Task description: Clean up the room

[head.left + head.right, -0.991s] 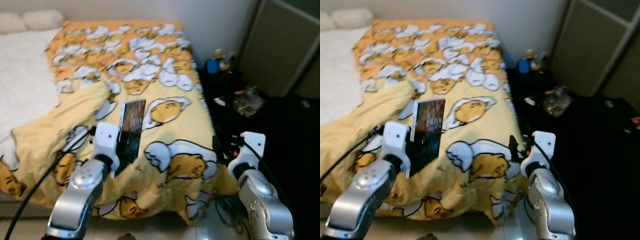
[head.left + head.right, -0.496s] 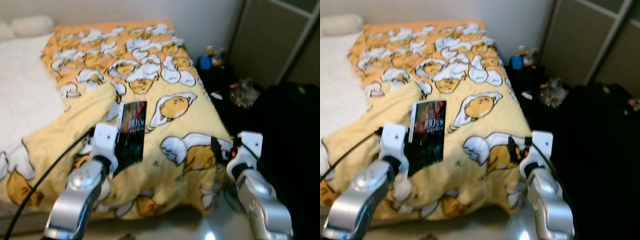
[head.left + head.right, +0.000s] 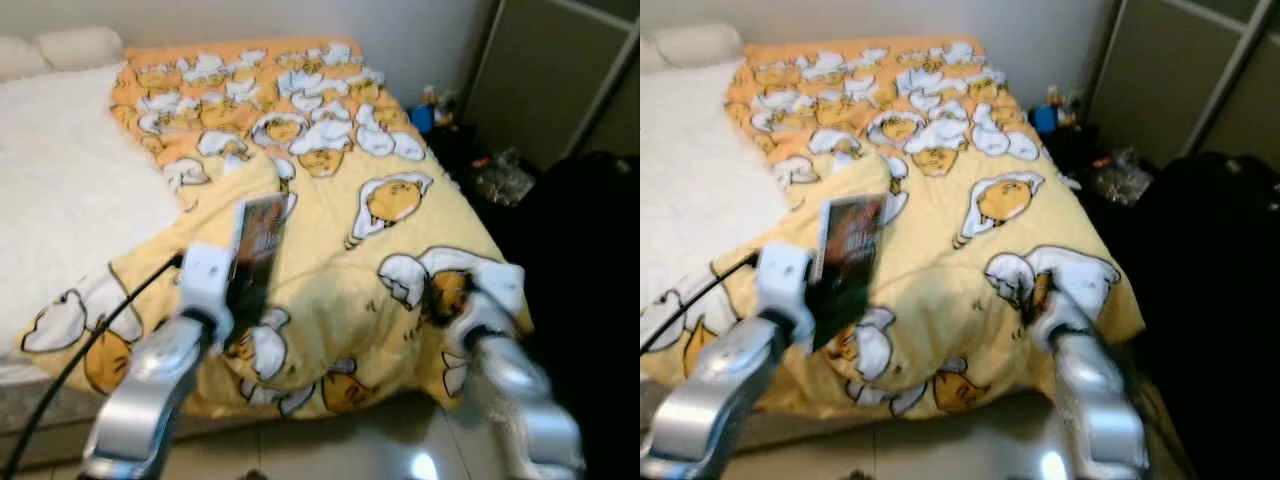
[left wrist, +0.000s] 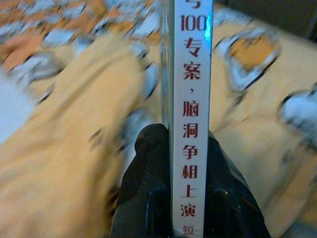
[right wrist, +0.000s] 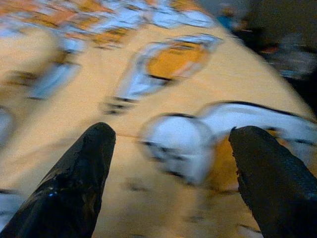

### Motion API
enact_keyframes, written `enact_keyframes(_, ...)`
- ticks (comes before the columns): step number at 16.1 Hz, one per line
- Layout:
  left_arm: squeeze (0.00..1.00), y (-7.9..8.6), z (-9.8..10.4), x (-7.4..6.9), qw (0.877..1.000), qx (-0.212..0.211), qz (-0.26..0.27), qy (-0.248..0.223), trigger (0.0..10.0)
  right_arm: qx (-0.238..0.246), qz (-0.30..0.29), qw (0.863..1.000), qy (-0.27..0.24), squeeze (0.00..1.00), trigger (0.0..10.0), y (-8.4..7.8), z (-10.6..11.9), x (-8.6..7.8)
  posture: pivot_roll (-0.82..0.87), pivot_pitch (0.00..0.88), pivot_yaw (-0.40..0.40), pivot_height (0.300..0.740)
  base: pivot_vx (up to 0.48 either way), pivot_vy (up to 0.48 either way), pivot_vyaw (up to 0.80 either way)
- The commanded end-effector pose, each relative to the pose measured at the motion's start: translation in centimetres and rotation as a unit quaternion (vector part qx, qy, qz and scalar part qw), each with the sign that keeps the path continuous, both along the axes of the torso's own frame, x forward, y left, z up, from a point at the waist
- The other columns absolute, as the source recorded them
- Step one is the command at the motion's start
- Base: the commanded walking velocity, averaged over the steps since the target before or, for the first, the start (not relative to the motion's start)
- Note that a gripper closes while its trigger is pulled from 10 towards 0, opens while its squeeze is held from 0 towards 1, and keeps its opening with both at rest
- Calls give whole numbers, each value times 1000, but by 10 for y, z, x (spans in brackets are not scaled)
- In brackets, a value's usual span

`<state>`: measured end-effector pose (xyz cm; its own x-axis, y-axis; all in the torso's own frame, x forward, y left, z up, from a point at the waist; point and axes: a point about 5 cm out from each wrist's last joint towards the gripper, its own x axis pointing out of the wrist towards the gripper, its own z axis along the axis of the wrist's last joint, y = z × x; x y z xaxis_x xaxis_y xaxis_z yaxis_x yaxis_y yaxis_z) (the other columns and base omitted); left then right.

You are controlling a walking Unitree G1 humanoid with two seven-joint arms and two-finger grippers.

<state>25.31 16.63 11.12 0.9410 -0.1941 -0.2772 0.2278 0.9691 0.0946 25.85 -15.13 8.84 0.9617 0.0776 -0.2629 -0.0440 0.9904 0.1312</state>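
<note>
While left gripper (image 4: 171, 163) clamps it, book (image 3: 256, 240) stands upright, spine vertical.

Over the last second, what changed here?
The camera swung, bringing more of the white sheet into view. Nothing was taken or released: the left gripper stays shut on the book, and the right gripper stays open above the yellow duvet.

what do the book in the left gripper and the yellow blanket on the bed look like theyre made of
The book, clamped in the left gripper, looks like paper with a glossy cover: its white spine carries crisp red printed characters and a slight sheen. The yellow blanket looks like soft matte fabric, perhaps cotton or fleece: it folds and rumples over the bed edge, with a printed cartoon pattern.
</note>
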Motion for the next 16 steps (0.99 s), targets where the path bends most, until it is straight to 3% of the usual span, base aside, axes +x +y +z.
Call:
enact_keyframes(1,0,-2,10,2,1000,-6,0,-24,10000,1,-6,1000,-4,0,10000,-6,2,1,-29,0,12,740,0,412,0)
enact_keyframes(10,0,1,7,-3,1000,-4,18,-20,10000,3,15,1000,-6,0,10000,-3,6,6,-23,0,-16,740,0,405,0)
enact_keyframes(16,0,7,11,2,999,2,20,-26,10000,1,28,1000,-6,0,10000,1,6,10,-30,0,-8,740,0,402,0)
